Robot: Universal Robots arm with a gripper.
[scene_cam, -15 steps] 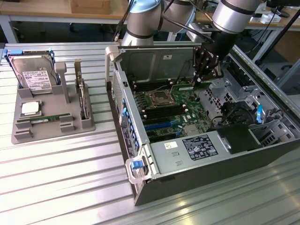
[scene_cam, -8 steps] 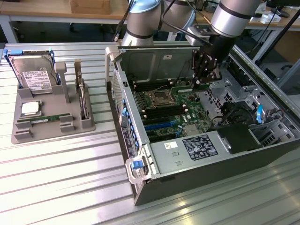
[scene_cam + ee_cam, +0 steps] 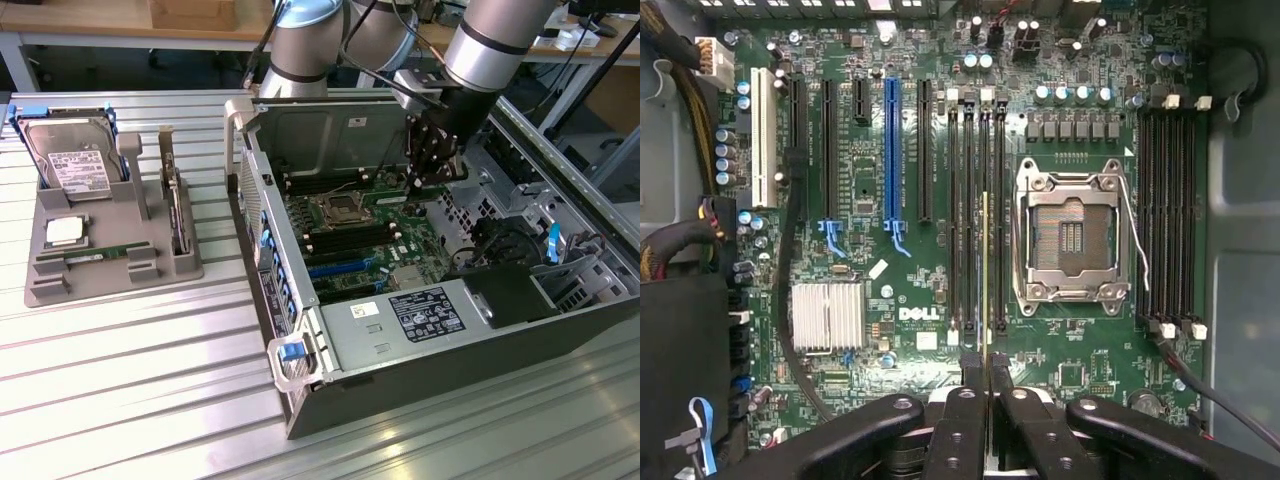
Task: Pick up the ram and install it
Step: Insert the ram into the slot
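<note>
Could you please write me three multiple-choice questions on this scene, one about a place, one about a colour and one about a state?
1. Where is the gripper?
A) over the grey tray
B) over the open computer case
C) over bare table

2. What colour is the small latch at the case corner nearest the exterior camera?
A) red
B) yellow
C) blue

3. What is the gripper's state?
A) shut on a memory stick
B) open and empty
C) shut on a hard drive

Answers: B, it hangs above the circuit board inside the case. C, the latch is plainly blue. A, the thin stick sits edge-on in its grip.
</note>
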